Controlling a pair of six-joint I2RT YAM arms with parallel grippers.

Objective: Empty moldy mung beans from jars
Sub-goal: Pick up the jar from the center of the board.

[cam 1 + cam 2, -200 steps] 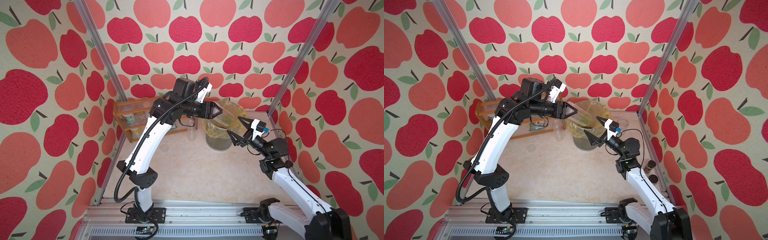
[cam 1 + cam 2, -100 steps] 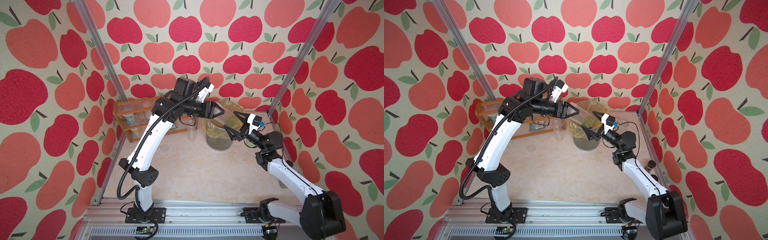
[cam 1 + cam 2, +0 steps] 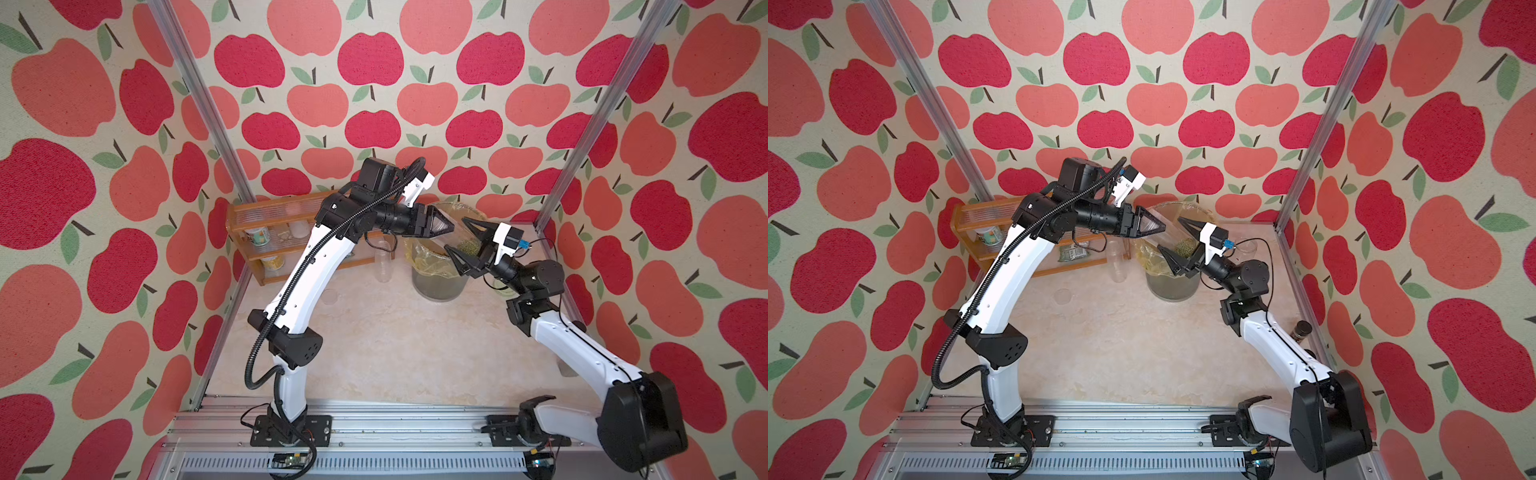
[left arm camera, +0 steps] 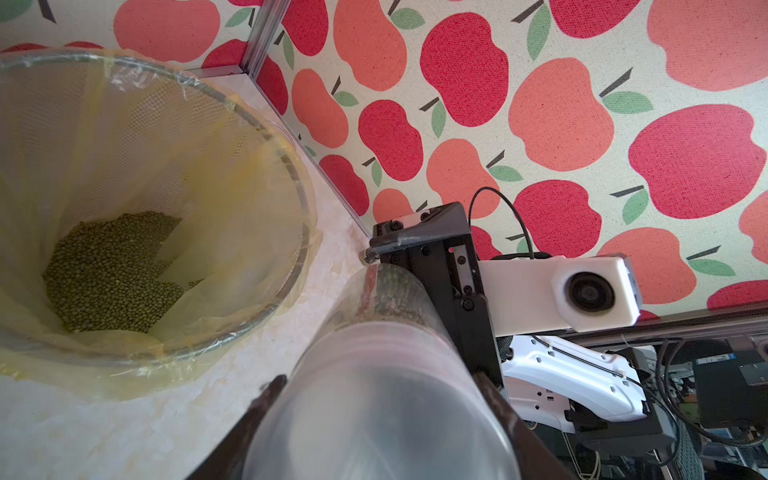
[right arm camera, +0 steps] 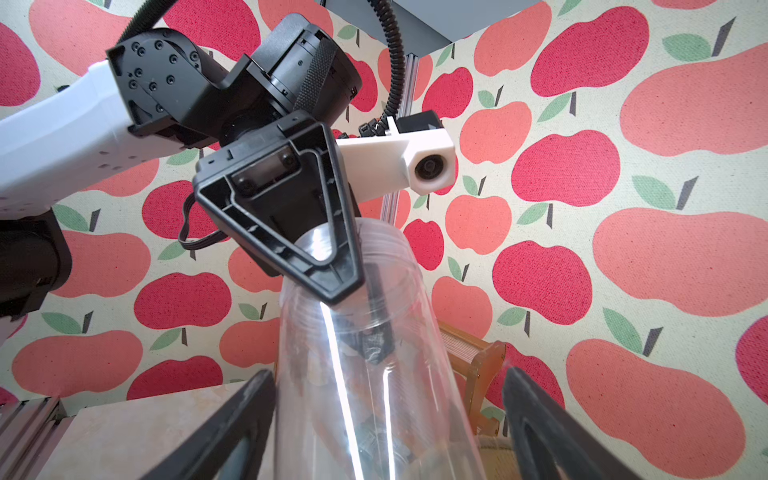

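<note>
My left gripper [image 3: 440, 226] is shut on a clear jar [image 4: 374, 374] and holds it tilted in the air by the bin. Mung beans [image 4: 395, 291] sit at the jar's far end, toward my right gripper [image 3: 456, 234]. That gripper is open and straddles the jar [image 5: 365, 374]. One of its fingers [image 5: 245, 407] is against the wall, the other [image 5: 536, 411] stands off it. More mung beans [image 4: 112, 270] lie at the bottom of the grey bin [image 3: 436, 286] lined with a yellow bag. In both top views the two grippers meet above the bin [image 3: 1171, 286].
An empty clear jar [image 3: 383, 262] stands left of the bin. A wooden rack [image 3: 266, 216] with cans is at the back left, with a green packet [image 3: 1073, 252] by it. A dark-capped bottle [image 3: 1303, 330] stands by the right post.
My right arm has come up and left to the jar in the left gripper, and its fingers have narrowed around it. The left arm has barely moved.
</note>
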